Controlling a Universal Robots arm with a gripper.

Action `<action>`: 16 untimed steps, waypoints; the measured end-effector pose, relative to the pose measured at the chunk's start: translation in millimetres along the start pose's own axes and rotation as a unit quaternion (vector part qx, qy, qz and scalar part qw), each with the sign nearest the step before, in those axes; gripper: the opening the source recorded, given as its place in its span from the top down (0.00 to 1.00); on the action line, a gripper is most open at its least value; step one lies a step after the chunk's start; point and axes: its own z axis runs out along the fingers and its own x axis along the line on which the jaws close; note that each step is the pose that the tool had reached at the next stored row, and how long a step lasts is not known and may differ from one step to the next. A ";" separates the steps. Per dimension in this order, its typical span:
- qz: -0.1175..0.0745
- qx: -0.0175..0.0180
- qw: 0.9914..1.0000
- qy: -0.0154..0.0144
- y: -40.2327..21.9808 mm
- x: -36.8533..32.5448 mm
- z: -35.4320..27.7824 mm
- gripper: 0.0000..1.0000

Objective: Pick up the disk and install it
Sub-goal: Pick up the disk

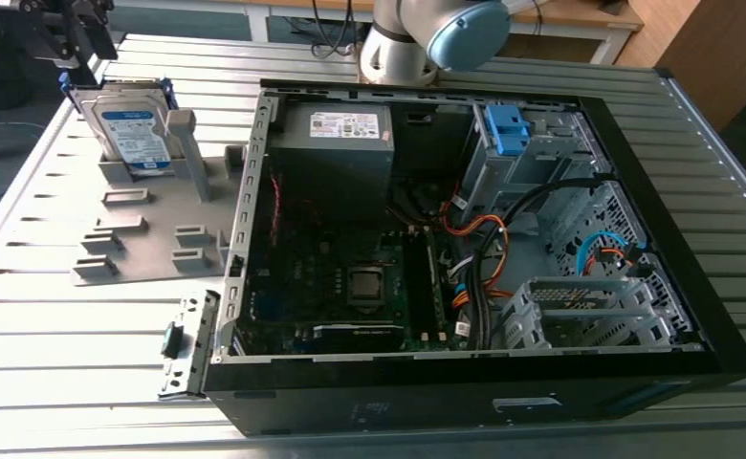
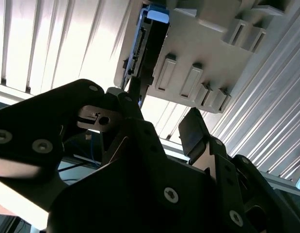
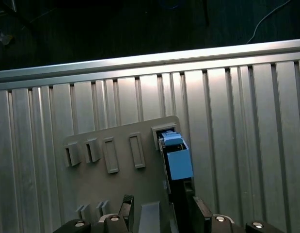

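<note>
Pick stage, nothing lifted. The disk (image 1: 135, 129) stands on edge in a slot of the grey holder plate (image 1: 131, 239), near the far corner of the ribbed metal desk (image 1: 41, 325) at the exterior view's left, well apart from the open computer case (image 1: 475, 392). Upright parking makes sense: the top edge and both flat faces stay free for a straight-down grab.

The end effector (image 1: 86, 53) hangs just over the disk's top edge. It is released: the fingers (image 3: 198, 211) are spread and hold nothing. In the first wrist view they sit either side of the disk's blue-framed top edge (image 3: 176, 160), one finger just beside it and the other further off past a grey post of the holder. I can't tell whether any pad touches the disk. In the second wrist view one finger pad (image 2: 192, 131) is clear of everything, and the disk's connector edge (image 2: 147, 46) shows beyond it in the holder (image 2: 213, 48). Approach looks lined up with the disk's thin axis, so closing would pinch the flat faces.

The case lies on its side with the panel off, so the inside is reachable from above. Power supply (image 1: 341, 129) sits at its far end. Blue bracket (image 1: 506, 129) is beside it at the drive cage, likely where the disk goes. No disk in there, so the install isn't done.
</note>
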 end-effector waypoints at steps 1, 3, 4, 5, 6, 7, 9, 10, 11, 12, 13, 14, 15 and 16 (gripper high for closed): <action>0.000 0.000 1.000 0.000 0.8 -1.8 0.1 0.42; -0.001 0.000 1.000 0.000 3.7 -4.6 0.6 0.42; -0.003 0.000 1.000 0.000 4.7 -5.0 1.0 0.42; -0.005 0.000 1.000 0.000 5.2 -5.2 1.5 0.42; -0.010 0.000 1.000 0.000 5.3 -5.3 2.1 0.42; -0.017 0.001 1.000 0.000 5.4 -5.3 2.6 0.42; -0.035 0.001 0.999 -0.001 5.4 -5.3 3.8 0.42; -0.044 0.001 0.999 -0.001 5.5 -5.4 4.7 0.42; -0.051 0.002 0.999 -0.001 5.8 -5.4 5.9 0.42; -0.054 0.001 0.999 -0.002 7.2 -5.3 7.3 0.42; -0.054 0.001 0.999 -0.002 9.4 -5.1 9.3 0.42; -0.054 0.002 0.999 -0.002 11.4 -4.9 11.1 0.42; -0.054 0.002 0.999 -0.003 13.3 -4.8 13.0 0.42; -0.054 0.002 0.999 -0.003 14.4 -4.9 14.9 0.42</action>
